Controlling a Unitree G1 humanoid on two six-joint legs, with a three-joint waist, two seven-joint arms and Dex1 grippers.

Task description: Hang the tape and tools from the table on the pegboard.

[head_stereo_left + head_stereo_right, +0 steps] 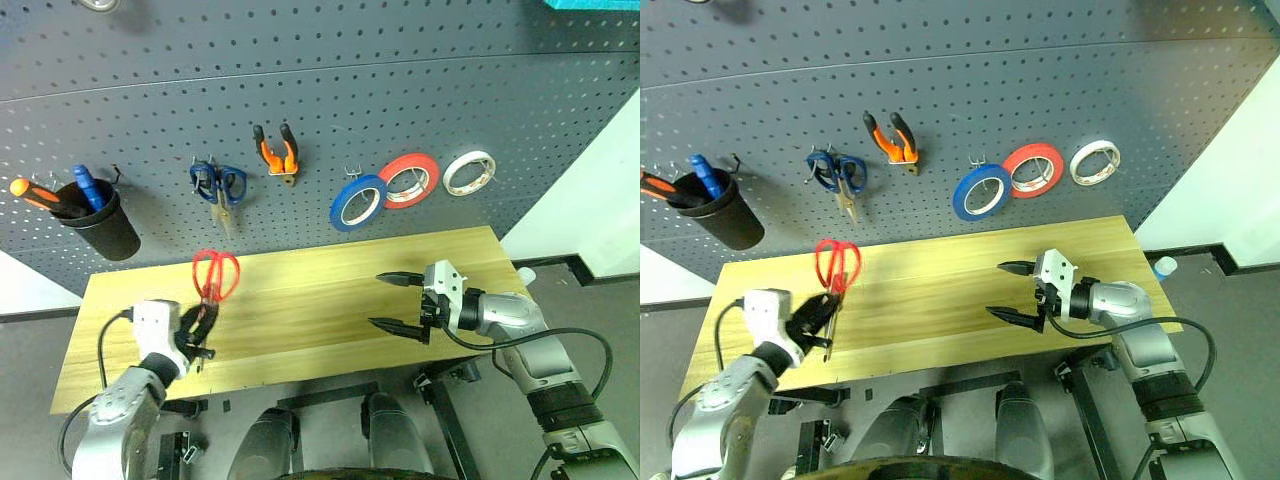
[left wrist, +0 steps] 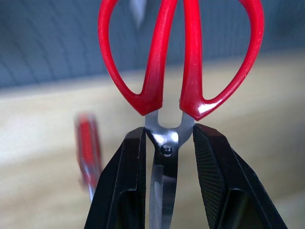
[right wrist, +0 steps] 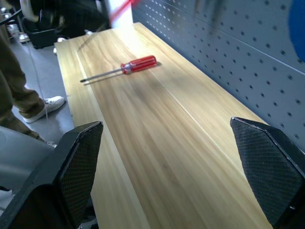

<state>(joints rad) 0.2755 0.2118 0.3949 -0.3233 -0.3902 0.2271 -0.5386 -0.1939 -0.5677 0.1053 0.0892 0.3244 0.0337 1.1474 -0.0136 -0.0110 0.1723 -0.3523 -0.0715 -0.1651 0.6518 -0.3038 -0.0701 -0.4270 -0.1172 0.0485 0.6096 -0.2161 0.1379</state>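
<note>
Table (image 1: 330,290): light yellowish wood with grain, standing before the pegboard (image 1: 330,90).
Pegboard: dark grey, holds blue tape (image 1: 357,202), pliers (image 1: 276,150).
Screwdriver (image 3: 125,67): lies flat on table.
Left gripper (image 2: 164,157): jaws closed on red scissors (image 1: 213,276) at pivot.
Right gripper (image 1: 400,303): jaws wide apart, holding nothing.
Floor (image 3: 45,98): grey; a person's shoe (image 3: 47,106) there.

scissor blades (image 2: 162,200): lower part hidden between the gripper's fingers, cut off by the edge
screwdriver (image 2: 88,152): blurred, tip cut off
person's leg (image 3: 16,90): cut off above
</note>
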